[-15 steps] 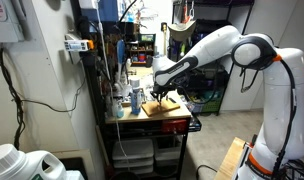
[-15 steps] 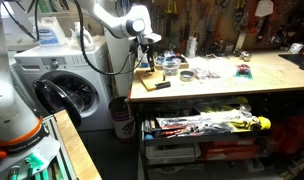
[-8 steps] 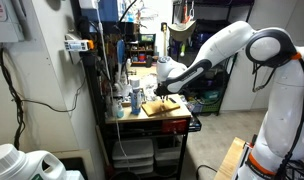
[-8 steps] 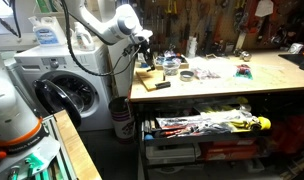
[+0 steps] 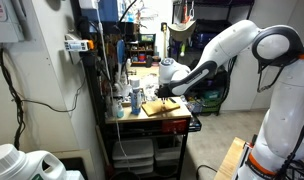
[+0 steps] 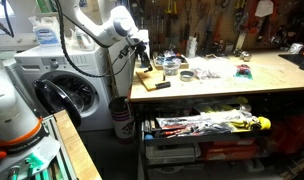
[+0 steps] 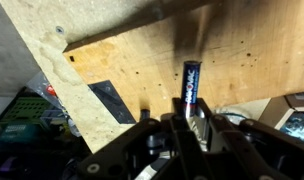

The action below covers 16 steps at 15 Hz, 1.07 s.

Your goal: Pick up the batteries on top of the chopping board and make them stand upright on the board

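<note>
Counted: one gripper (image 7: 192,128), one battery (image 7: 191,85), one board (image 5: 172,110), one dark flat rectangle (image 7: 112,101).

Clenched on the battery's near end, with fingers (image 7: 208,128) pressed to either side and the blue-and-dark cylinder sticking out past the tips over pale wood. Cannot make out the battery in either exterior view, being too small there, so cannot tell of any others.

Seen in both exterior views: gripper (image 5: 164,96) poised just above the board, and gripper (image 6: 144,64) over the board (image 6: 145,77) at the bench's end.

Lying flat on the wood in wrist view, to the left of the battery and apart from it: the dark rectangle.

Against a second ago: elbow raised, wrist swung over and tilted, gripper kept above the same part of the board. Against half a second ago: hardly shifted.
</note>
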{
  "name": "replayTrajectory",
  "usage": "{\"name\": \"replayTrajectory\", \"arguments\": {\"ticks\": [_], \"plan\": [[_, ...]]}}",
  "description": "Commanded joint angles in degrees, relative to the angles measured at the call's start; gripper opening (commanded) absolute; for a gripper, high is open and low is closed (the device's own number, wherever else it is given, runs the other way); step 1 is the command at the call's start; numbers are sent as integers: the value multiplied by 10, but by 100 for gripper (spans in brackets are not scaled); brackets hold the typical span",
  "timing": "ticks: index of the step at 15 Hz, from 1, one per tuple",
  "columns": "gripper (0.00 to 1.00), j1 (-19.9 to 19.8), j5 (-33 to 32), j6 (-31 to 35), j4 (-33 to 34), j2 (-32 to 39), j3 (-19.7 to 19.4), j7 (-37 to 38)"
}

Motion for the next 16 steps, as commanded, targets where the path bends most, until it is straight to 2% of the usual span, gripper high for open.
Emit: {"name": "replayTrajectory", "arguments": {"ticks": [1, 5, 8, 11, 13, 16], "plan": [[4, -6, -34, -12, 5, 1, 8, 26], [4, 2, -121, -6, 9, 6, 14, 76], [4, -1, -223, 11, 6, 9, 17, 172], [4, -6, -290, 28, 4, 17, 22, 274], [4, 7, -350, 35, 5, 24, 9, 354], [4, 8, -431, 22, 8, 36, 10, 444]]}}
